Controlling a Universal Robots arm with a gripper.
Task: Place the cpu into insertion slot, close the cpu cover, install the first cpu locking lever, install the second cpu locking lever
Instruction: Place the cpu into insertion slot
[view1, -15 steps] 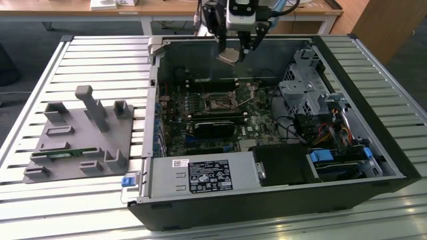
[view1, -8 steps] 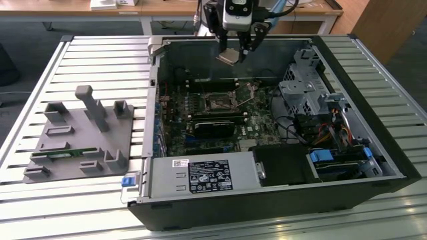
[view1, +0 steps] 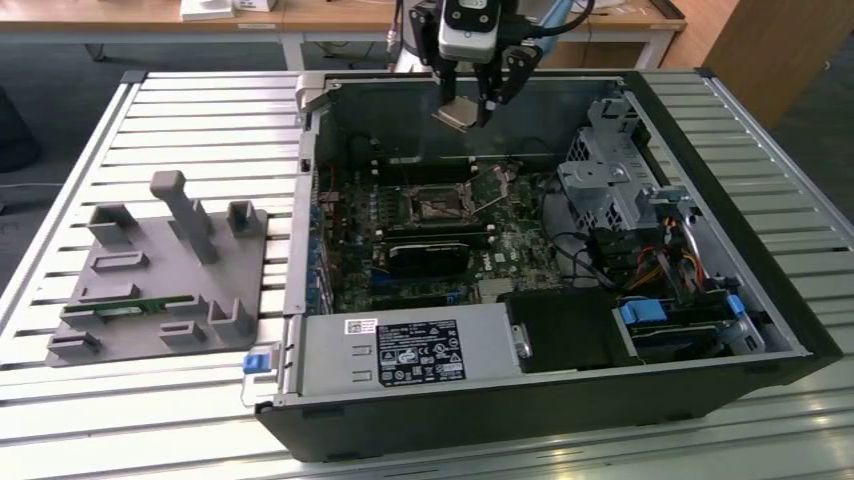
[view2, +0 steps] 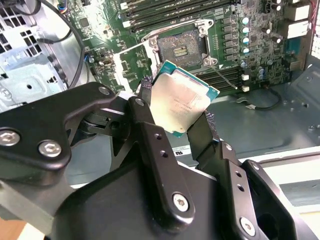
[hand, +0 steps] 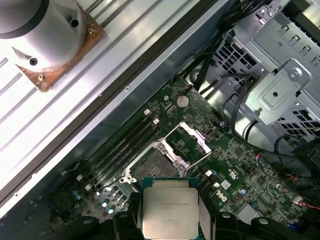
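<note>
My gripper (view1: 470, 105) hangs above the open computer case, near its far wall, shut on the cpu (view1: 457, 111). In both wrist views the cpu (view2: 182, 97) (hand: 169, 212) is a silvery square chip pinched at two opposite edges by the black fingers (view2: 145, 107). The insertion slot (view1: 434, 205) (view2: 179, 48) (hand: 152, 165) lies bare on the motherboard well below the chip. The cpu cover (hand: 199, 139) is swung up beside the slot, and board shows through its open centre. A thin locking lever (view2: 223, 78) sticks out unlatched next to the slot.
A grey fixture plate (view1: 160, 270) with upright holders lies on the slatted table at the exterior view's left. Inside the case are a black module (view1: 427, 255), a power supply (view1: 400, 350), a metal drive cage (view1: 614, 190) and cables (view1: 667, 265).
</note>
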